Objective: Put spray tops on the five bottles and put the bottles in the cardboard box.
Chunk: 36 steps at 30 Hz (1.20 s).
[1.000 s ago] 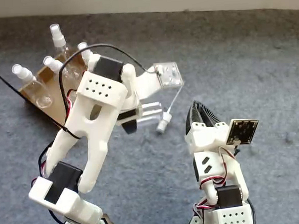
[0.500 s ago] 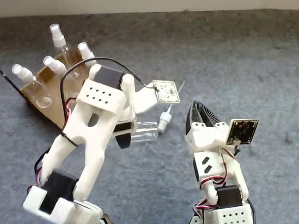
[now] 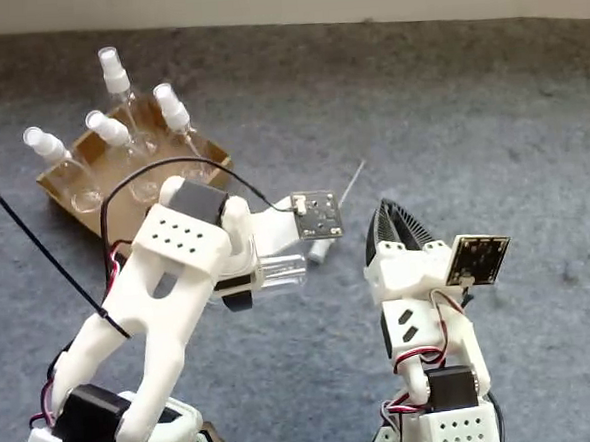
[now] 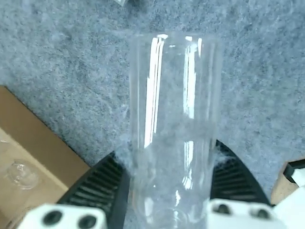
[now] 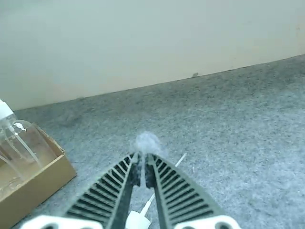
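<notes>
My left gripper (image 3: 247, 284) is shut on a clear bottle (image 3: 279, 272), held lying sideways just above the carpet. The left wrist view has this bottle (image 4: 174, 119) between the black jaws. A loose white spray top (image 3: 319, 252) lies on the carpet just past the bottle's end, its thin tube (image 3: 352, 181) pointing away. My right gripper (image 3: 387, 221) is shut and holds nothing, to the right of the spray top (image 5: 136, 220). The cardboard box (image 3: 69, 174) at the far left holds several capped bottles (image 3: 173, 108).
Grey carpet covers the whole floor, with open room to the right and in front of the box. A wall runs along the far edge. A black cable (image 3: 36, 247) crosses the left side near the box (image 5: 33, 179).
The left arm has drawn back toward its base, carrying the bottle away from the box. The spray top has stayed on the carpet. The right arm has not moved.
</notes>
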Tool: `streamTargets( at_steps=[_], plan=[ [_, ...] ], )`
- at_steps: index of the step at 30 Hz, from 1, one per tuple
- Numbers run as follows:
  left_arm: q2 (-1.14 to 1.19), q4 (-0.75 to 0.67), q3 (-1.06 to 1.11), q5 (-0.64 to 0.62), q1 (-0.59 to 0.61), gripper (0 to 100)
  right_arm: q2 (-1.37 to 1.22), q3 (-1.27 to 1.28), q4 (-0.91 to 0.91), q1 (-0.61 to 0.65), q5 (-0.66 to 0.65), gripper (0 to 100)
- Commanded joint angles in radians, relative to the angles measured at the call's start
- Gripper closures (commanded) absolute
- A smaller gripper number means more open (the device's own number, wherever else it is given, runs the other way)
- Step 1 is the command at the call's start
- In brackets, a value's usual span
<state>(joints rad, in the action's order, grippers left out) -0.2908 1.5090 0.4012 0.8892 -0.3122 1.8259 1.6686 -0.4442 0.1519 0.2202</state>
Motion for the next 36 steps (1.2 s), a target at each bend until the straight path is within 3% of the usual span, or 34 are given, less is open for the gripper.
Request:
streamTargets(
  at_steps=[1,9,12,17,26,32,36],
  plan=[
    [-0.048,-0.144,0.048,0.011,-0.007,92,0.005,0.177,0.025,0.01,0.003,98.3],
    [-0.045,-0.445,0.194,0.012,0.07,92,0.005,0.177,0.025,0.01,0.003,98.3],
    [-0.045,-0.505,0.22,0.069,0.102,92,0.005,0.177,0.025,0.01,0.003,98.3],
    [-0.005,-0.52,0.211,0.091,0.104,92,0.005,0.177,0.025,0.01,0.003,98.3],
    [0.28,-0.525,0.073,0.095,0.099,92,0.005,0.177,0.025,0.01,0.003,98.3],
    [0.323,-0.525,0.053,0.097,0.099,83,0.005,0.177,0.025,0.01,0.003,98.3],
    [0.328,-0.525,0.053,0.097,0.105,82,0.005,0.177,0.025,0.01,0.003,98.3]
  ],
)
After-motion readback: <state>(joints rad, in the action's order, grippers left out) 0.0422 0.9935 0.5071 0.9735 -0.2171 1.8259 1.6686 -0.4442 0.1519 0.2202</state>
